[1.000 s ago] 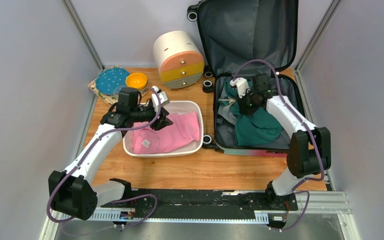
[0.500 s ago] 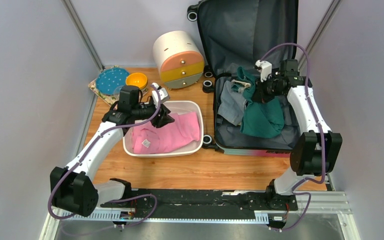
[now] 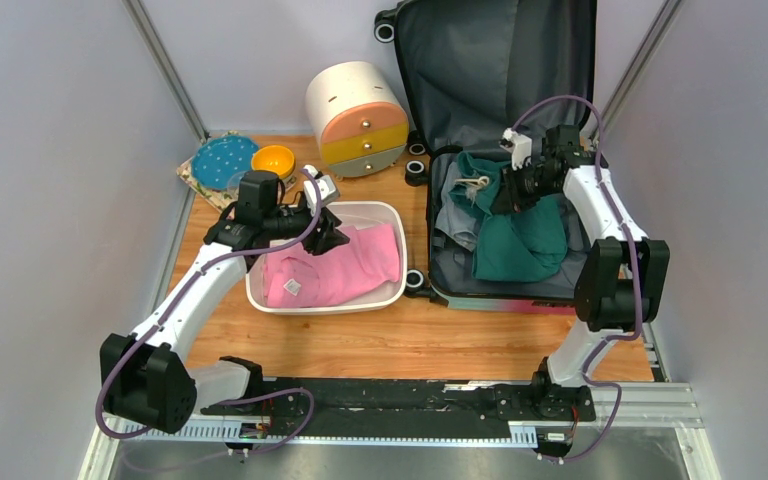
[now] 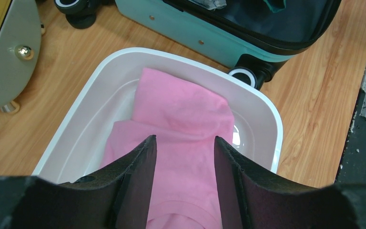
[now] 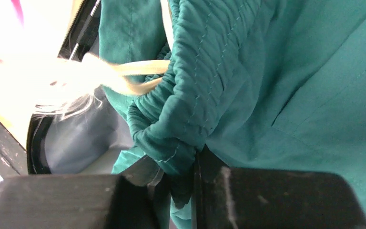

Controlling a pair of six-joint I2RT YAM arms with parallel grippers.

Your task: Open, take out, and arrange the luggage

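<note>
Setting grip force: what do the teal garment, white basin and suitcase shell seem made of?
By look: teal garment: woven fabric, matte; stitched seams and a gathered band. white basin: plastic, glossy; smooth moulded rim, highlights inside. suitcase shell: likely hard plastic, smooth teal; rigid edge with small rivets.
</note>
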